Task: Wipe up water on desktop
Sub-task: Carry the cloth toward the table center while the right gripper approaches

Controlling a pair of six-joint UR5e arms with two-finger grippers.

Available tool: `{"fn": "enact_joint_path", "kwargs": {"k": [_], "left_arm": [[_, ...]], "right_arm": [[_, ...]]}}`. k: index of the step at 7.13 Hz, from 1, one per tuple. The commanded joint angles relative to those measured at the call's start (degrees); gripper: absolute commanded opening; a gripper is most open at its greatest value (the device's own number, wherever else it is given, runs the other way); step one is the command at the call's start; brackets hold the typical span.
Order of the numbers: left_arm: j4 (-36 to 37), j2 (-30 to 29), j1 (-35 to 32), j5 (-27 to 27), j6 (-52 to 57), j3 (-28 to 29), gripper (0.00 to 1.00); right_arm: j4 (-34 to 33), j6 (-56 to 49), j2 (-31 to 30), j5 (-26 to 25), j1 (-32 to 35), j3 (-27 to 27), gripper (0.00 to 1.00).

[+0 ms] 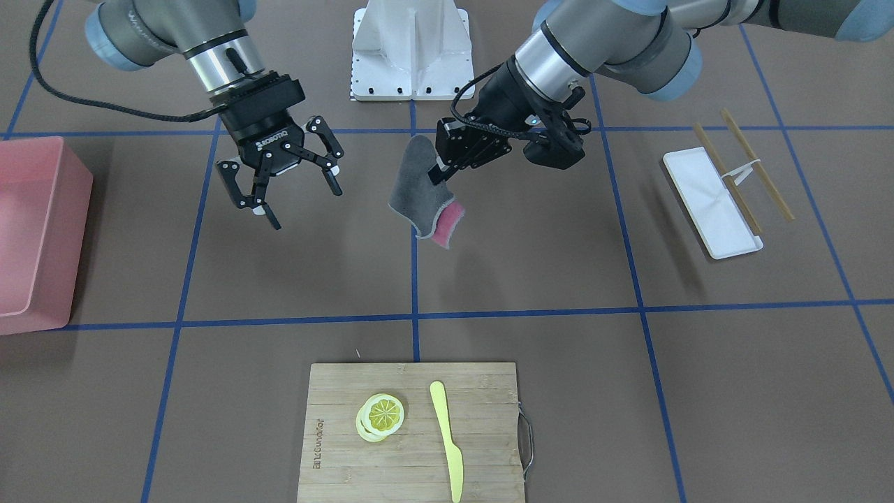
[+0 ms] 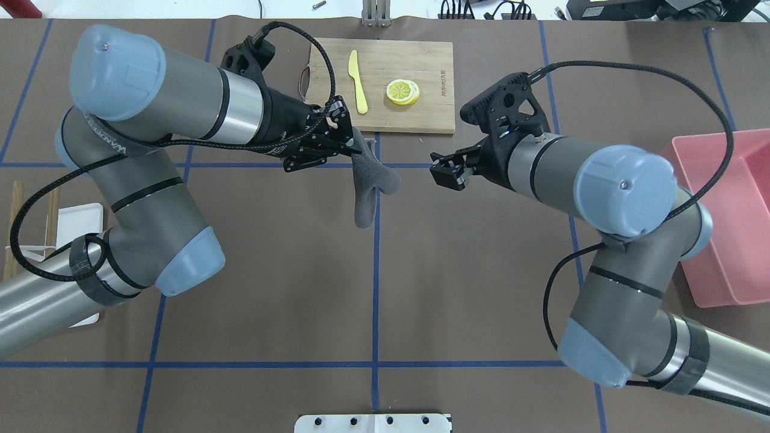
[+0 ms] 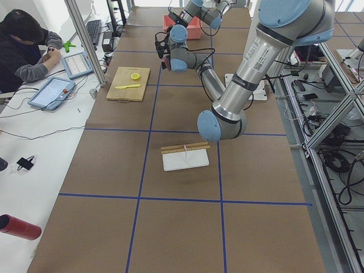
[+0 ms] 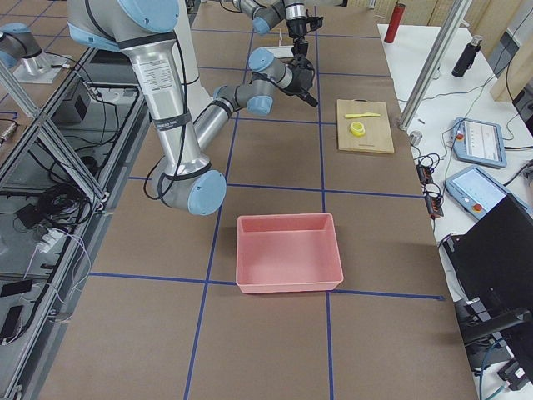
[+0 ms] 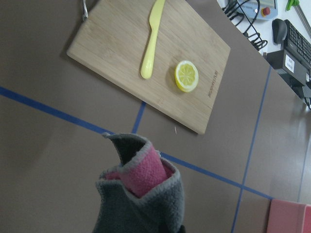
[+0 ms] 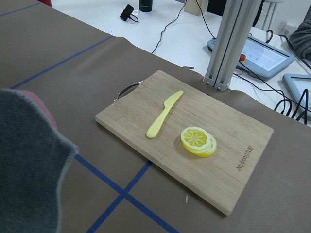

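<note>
The desktop (image 1: 531,279) is matte brown with blue tape lines; I see no water on it. My left gripper (image 1: 441,175) is shut on the top of a grey cloth with a pink inner side (image 1: 418,190), which hangs over the middle tape line. The cloth also shows in the overhead view (image 2: 368,183), the left wrist view (image 5: 141,199) and the right wrist view (image 6: 26,160). My left gripper also shows from overhead (image 2: 351,141). My right gripper (image 1: 304,202) is open and empty, clear of the cloth; from overhead it (image 2: 444,171) is to the cloth's right.
A bamboo cutting board (image 1: 482,447) carries lemon slices (image 1: 380,416) and a yellow knife (image 1: 447,436). A pink bin (image 1: 31,230) stands on the robot's right. A white tray (image 1: 709,202) with chopsticks (image 1: 758,164) lies on its left. The white base mount (image 1: 412,52) is behind.
</note>
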Motion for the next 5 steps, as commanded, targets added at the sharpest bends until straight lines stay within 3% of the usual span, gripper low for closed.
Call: {"fn": "enact_joint_path", "kwargs": {"k": [1,5], "left_arm": [[-0.3,-0.69,0.24,0.0,-1.02,0.09,0.0],[-0.22,-0.86,0.16,0.0,-1.02,0.09,0.0]], "right_arm": [[-0.02,-1.5,0.9,-8.5,-6.68,0.07,0.99],[-0.11,-1.94,0.47,-13.17,-12.05,1.48,0.99]]}}
